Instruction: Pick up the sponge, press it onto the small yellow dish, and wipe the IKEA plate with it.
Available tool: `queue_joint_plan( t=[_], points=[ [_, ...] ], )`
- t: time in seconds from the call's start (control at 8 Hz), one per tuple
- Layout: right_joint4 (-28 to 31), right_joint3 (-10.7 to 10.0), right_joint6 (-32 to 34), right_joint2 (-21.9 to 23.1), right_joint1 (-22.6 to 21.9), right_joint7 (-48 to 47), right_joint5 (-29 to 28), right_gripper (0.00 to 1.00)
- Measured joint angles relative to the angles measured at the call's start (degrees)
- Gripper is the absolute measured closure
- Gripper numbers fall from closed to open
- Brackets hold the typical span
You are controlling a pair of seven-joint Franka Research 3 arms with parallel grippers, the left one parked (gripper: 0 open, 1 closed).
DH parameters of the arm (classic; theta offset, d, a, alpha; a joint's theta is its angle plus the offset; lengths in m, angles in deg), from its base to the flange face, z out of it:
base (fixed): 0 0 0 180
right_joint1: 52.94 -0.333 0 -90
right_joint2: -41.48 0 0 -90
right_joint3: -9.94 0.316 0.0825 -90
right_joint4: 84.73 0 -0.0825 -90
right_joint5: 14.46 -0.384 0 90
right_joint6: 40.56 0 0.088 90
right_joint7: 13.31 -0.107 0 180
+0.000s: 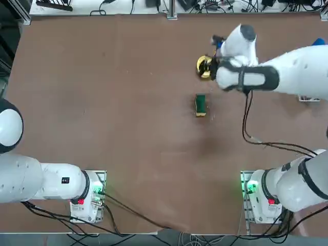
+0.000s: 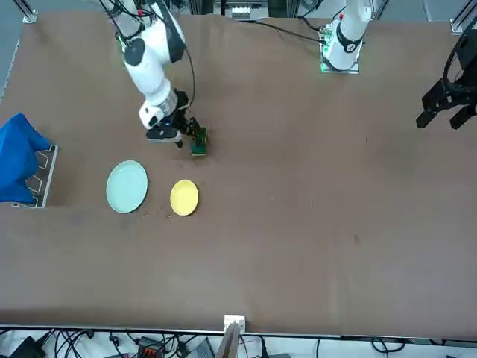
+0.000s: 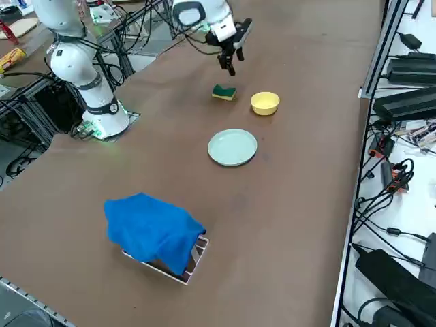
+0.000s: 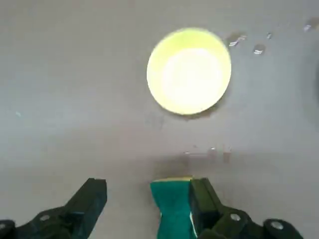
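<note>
The sponge (image 1: 200, 104), dark green on top with a yellow layer below, lies on the brown table. My right gripper (image 3: 229, 66) hangs open well above it, holding nothing. In the wrist view the sponge (image 4: 173, 206) shows low between the fingers, close beside one fingertip (image 4: 201, 195), while the other fingertip (image 4: 93, 196) stands well apart. The small yellow dish (image 3: 265, 103) sits a short way beyond the sponge, and the pale mint IKEA plate (image 3: 232, 147) stands next to it. My arm covers the plate and part of the dish (image 1: 203, 66) in the top view.
A blue cloth (image 3: 153, 231) is draped over a flat holder at the table's right side, past the plate. A few water drops (image 4: 244, 42) lie on the table near the dish. Cables run along the table's edges.
</note>
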Motion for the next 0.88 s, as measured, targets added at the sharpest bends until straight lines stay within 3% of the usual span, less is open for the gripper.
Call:
queue_joint_plan(
  t=[0.38, 0.88],
  points=[
    [-15.54, -0.17, 16.44, -0.54, 7.83, 3.87, 0.21, 0.0],
    [-32.89, -0.36, 38.06, -1.92, 17.64, 11.5, 5.73, 0.0]
  ],
)
